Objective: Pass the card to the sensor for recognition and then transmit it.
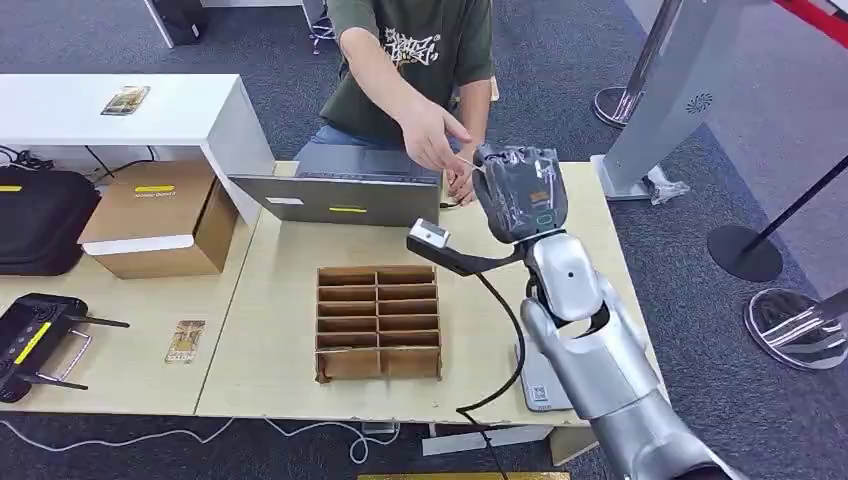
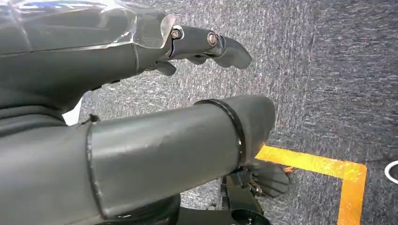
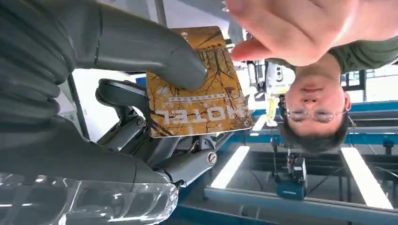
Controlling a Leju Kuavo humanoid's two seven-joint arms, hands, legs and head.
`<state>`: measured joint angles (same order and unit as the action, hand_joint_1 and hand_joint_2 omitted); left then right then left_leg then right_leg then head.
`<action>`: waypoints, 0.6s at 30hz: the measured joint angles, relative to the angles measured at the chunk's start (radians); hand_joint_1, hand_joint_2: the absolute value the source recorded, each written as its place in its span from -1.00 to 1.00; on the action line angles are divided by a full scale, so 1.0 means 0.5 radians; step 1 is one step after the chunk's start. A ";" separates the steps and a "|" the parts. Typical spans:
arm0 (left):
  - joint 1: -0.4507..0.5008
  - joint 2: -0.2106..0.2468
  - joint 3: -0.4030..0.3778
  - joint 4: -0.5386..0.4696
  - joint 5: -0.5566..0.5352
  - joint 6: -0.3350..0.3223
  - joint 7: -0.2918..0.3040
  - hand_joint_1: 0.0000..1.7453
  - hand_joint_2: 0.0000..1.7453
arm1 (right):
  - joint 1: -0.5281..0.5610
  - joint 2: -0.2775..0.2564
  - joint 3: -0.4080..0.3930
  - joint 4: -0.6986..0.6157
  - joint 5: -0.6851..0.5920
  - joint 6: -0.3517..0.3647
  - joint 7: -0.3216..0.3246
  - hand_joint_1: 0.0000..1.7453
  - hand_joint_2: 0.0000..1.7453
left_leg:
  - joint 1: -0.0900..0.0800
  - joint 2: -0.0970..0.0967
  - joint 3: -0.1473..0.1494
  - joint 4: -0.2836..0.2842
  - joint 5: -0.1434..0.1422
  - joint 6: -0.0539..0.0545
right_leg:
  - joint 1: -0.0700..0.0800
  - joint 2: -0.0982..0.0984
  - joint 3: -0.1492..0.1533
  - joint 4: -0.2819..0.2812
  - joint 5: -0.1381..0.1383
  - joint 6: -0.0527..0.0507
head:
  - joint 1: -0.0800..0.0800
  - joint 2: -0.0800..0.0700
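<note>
My right hand [image 1: 522,190] is raised over the table's far right side. It pinches a brown and gold card [image 3: 202,108] printed HOTEL between its thumb [image 3: 155,54] and the darker fingers [image 3: 187,164] behind it. A person's hand [image 1: 432,132] reaches across the laptop to it, and its fingers [image 3: 263,44] are at the card's free end; I cannot tell whether they grip it. My right wrist camera, a white head on a black bent stalk, is mounted just below and left of my hand. My left hand [image 2: 155,51] hangs over grey carpet with fingers apart, holding nothing.
A cardboard divider box [image 1: 378,320] sits mid-table, with a grey laptop [image 1: 340,190] behind it. A second card [image 1: 185,341] lies at the left. A brown carton [image 1: 155,215], black case [image 1: 40,215] and controller [image 1: 35,340] stand further left. A grey device [image 1: 540,385] lies under my right arm.
</note>
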<state>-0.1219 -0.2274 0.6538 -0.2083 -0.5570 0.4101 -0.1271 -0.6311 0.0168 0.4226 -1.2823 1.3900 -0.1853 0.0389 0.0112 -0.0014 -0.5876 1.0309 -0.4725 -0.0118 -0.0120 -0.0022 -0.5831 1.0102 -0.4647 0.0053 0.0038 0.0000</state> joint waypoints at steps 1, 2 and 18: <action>-0.002 0.000 -0.003 0.000 0.000 0.000 0.003 -1.00 -1.00 | -0.039 0.006 0.018 0.040 0.020 -0.023 0.006 1.00 1.00 | 0.000 0.000 0.000 0.000 0.000 0.000 | 0.000 0.000 0.000 0.000 0.000 0.000 | 0.000 0.000; -0.004 0.000 -0.006 0.000 0.000 0.000 0.005 -1.00 -1.00 | -0.075 0.015 0.035 0.087 0.046 -0.044 0.015 1.00 1.00 | 0.000 0.000 0.000 0.000 0.000 0.000 | 0.000 0.000 0.000 0.000 0.000 0.000 | -0.001 0.000; -0.019 -0.003 -0.008 0.000 0.013 -0.001 0.046 -1.00 -1.00 | -0.429 0.173 0.135 0.612 0.173 -0.197 0.066 1.00 1.00 | 0.000 -0.001 0.000 0.000 0.002 0.000 | 0.000 -0.001 0.000 0.000 0.001 0.000 | 0.000 0.000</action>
<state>-0.1312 -0.2289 0.6497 -0.2083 -0.5505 0.4093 -0.1038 -0.8455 0.1033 0.4902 -0.9762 1.4763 -0.2838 0.0721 0.0112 -0.0022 -0.5875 1.0310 -0.4717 -0.0119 -0.0120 -0.0029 -0.5831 1.0103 -0.4645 0.0054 0.0038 0.0000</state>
